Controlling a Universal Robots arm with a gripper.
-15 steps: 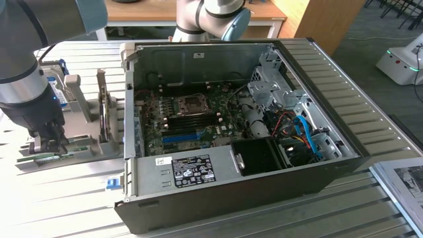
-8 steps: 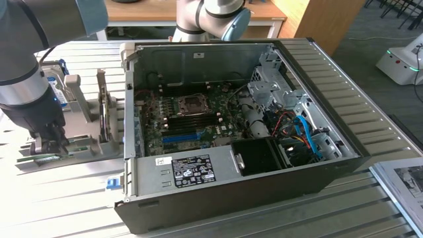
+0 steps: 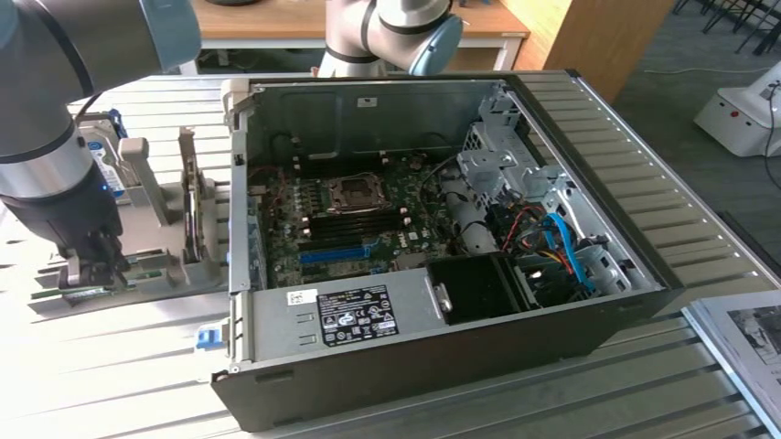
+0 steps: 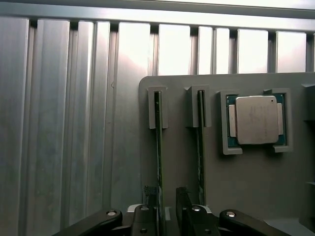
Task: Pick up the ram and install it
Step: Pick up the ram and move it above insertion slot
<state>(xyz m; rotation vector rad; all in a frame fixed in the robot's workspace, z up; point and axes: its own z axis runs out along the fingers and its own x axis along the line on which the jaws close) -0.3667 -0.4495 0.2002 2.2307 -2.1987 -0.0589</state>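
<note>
Nearest the wrist camera is the claw (image 4: 166,197), its two fingers (image 4: 150,196) spread apart and gripping nothing. In the exterior view it sits low at the left edge of the frame. The ram (image 4: 158,147) stands on its long edge in the grey holder (image 4: 246,187), running between the two fingers and much closer to one than the other. I cannot tell whether that finger touches it.

What worries me is the tight fit. The far finger sits in the gap between the ram and a second stick (image 4: 200,147) just beside it. An uneven squeeze could nudge the neighbour or tilt the ram. The board is thin, so I would expect a crooked grip to make it bind in its slotted post (image 4: 157,105). A lift could then drag the holder across the slatted desk (image 4: 74,123).

Counting:
- two green sticks on edge
- two slotted posts, one at the end of each stick
- one processor (image 4: 256,120), seated in its pocket on the same holder
- one holder
- one claw with two fingers
- one open computer case (image 3: 427,361), in the middle of the exterior view
- one motherboard (image 3: 366,219) inside the case
- one blue slot strip (image 3: 332,255)

The black slots above the blue strip are too fine for me to count.
</note>
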